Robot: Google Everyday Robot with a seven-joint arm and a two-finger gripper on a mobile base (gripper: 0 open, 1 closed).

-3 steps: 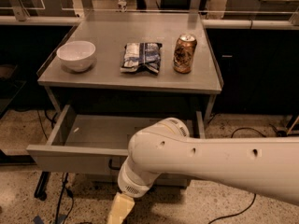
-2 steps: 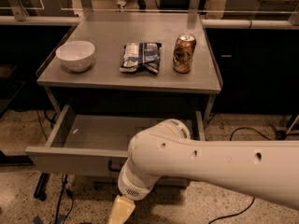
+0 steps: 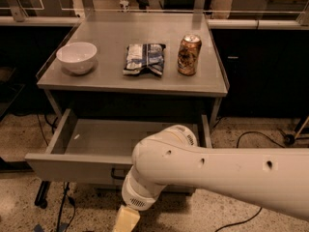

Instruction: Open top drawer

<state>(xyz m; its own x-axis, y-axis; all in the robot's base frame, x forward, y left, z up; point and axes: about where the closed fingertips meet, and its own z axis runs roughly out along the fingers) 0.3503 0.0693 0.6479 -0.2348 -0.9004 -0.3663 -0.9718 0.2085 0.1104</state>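
Observation:
The drawer (image 3: 72,168) of the grey metal cart is pulled far out, and its inside (image 3: 120,137) is bare. Its flat front faces me, and the small black pull handle (image 3: 117,174) shows partly at the edge of my arm. My white arm (image 3: 217,178) crosses in front of the drawer's right half. My gripper (image 3: 126,220) hangs below the drawer front at the bottom edge of the view. Only its tan upper part shows. The speckled floor shows below the open drawer.
On the cart top (image 3: 111,79) stand a white bowl (image 3: 76,57), a crumpled snack bag (image 3: 144,58) and a brown can (image 3: 189,55). Black cables (image 3: 251,137) lie on the speckled floor to the right. Dark cabinets flank the cart.
The drawer front has come very slightly further out toward me. My arm and gripper have hardly moved.

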